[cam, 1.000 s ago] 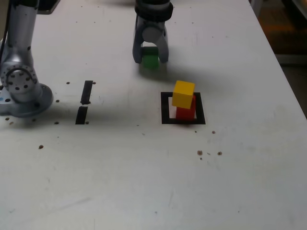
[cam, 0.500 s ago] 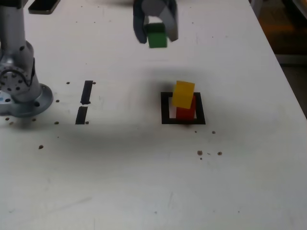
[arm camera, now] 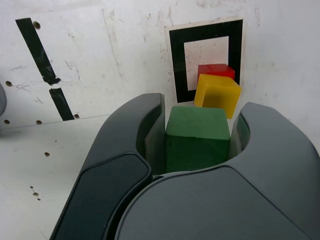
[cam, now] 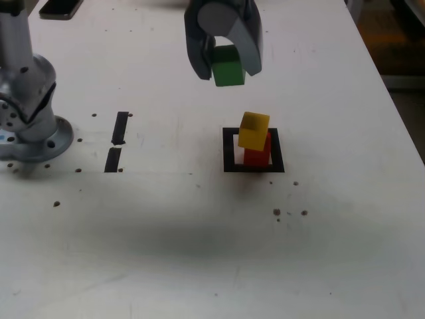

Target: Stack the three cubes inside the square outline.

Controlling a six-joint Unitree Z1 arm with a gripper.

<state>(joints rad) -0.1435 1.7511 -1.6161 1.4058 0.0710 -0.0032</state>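
Observation:
My gripper (cam: 226, 68) is shut on the green cube (cam: 228, 67), holding it in the air behind and to the exterior view's left of the stack. The wrist view shows the green cube (arm camera: 196, 138) pinched between the two dark fingers (arm camera: 137, 130). On the red cube (cam: 257, 153) sits the yellow cube (cam: 254, 129), twisted and slightly offset. Both stand in the right part of the black square outline (cam: 230, 151). In the wrist view the yellow cube (arm camera: 216, 93) hides most of the red cube (arm camera: 216, 71) in the square outline (arm camera: 176, 60).
Two short black bars (cam: 117, 139) lie on the white table at the exterior view's left of the outline. The arm's grey base (cam: 30, 126) stands at the far left. Small dark specks dot the table (cam: 199, 252). The table's right edge runs close by.
The gripper has lifted the green cube off the table and carried it forward and to the exterior view's right, toward the stack. The red and yellow cubes have not moved.

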